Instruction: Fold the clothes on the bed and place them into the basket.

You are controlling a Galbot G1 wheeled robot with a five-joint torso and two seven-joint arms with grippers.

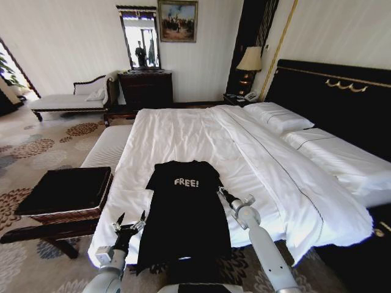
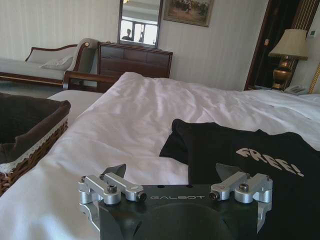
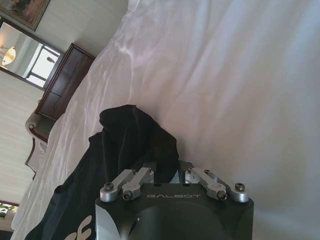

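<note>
The clothes are one black T-shirt (image 1: 183,213) with white "FREE!" lettering, lying flat at the foot of the bed (image 1: 195,137), its hem hanging over the edge. My left gripper (image 1: 131,218) hovers open just off the shirt's left hem side; the left wrist view shows that gripper (image 2: 172,172) with its jaws wide apart, facing the shirt (image 2: 250,150). Over at the shirt's right sleeve, my right gripper (image 1: 220,191) is closing on the fabric. Seen from the right wrist, the gripper (image 3: 167,172) is closing on the bunched sleeve (image 3: 135,135). The wicker basket (image 1: 67,213) sits left of the bed.
The basket (image 2: 35,145) rests on a dark wooden stand beside a cream bench (image 1: 109,146). Pillows (image 1: 278,116) and a black headboard (image 1: 342,91) lie to the right. A chaise (image 1: 67,101), dresser (image 1: 145,88) and lamp (image 1: 249,60) stand along the far wall.
</note>
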